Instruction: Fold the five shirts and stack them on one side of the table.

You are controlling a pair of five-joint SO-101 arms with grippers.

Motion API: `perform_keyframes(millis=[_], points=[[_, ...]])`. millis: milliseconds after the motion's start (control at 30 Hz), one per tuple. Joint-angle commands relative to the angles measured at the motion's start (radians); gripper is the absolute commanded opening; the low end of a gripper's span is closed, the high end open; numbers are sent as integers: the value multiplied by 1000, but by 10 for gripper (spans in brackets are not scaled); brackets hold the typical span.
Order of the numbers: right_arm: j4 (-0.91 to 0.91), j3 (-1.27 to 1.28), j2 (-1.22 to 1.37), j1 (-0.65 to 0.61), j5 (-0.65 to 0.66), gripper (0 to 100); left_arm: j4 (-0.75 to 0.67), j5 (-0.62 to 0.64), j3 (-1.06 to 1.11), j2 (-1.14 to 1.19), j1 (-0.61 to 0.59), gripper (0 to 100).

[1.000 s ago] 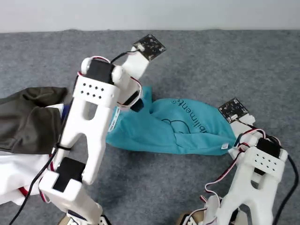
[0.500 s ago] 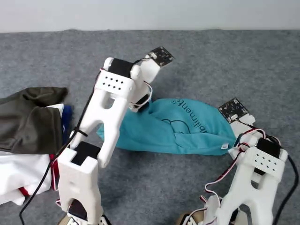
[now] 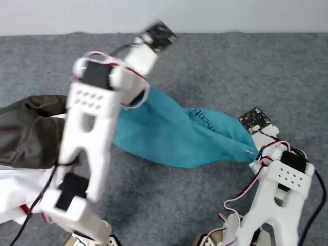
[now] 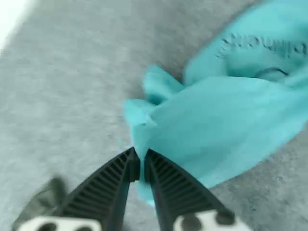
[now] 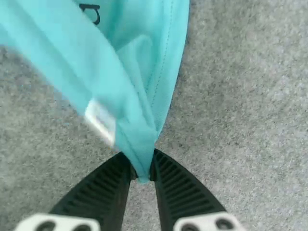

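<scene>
A teal shirt (image 3: pixel 174 136) hangs stretched between the two arms over the grey table. My left gripper (image 4: pixel 140 166) is shut on one edge of the teal shirt (image 4: pixel 226 125), lifted above the table near the middle back (image 3: pixel 143 100). My right gripper (image 5: pixel 142 173) is shut on the other end of the teal shirt (image 5: pixel 130 82), low at the right (image 3: pixel 251 151). A white label (image 5: pixel 100 122) shows near that end. At the left edge lie a dark olive shirt (image 3: pixel 25 130) and a white shirt (image 3: pixel 20 192), piled together.
Grey carpet-like table surface (image 3: pixel 246 66) lies bare at the back and right. The left arm's white body (image 3: pixel 87 143) rises over the front left. A pale wall runs along the far edge.
The left arm swung up and back, lifting its end of the teal shirt, which now stretches diagonally off the table. The right arm has stayed in place.
</scene>
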Motion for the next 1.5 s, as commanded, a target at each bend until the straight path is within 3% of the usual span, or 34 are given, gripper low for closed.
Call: perform_keyframes(millis=[0, 233, 400, 600, 800, 967, 1333, 1467], points=[[2, -32, -30, 7, 3, 10, 28, -12, 53, -201, -61, 14], [21, -158, -30, 7, 2, 10, 28, -94, 512, -571, -77, 14], [176, -279, -30, 7, 9, 10, 26, -143, 851, -792, -112, 14], [354, -333, -30, 7, 94, 10, 23, -224, 1178, -933, -170, 14], [452, -333, -30, 7, 146, 10, -28, -307, 1357, -997, -235, 14], [470, -370, -31, 15, 144, 10, -58, -305, 1354, -1034, -308, 14], [479, -621, -159, -19, 71, 10, -68, -301, 1023, -1096, -388, 14], [447, -743, -188, -76, 8, 10, -178, -209, 880, -1091, -388, 14]])
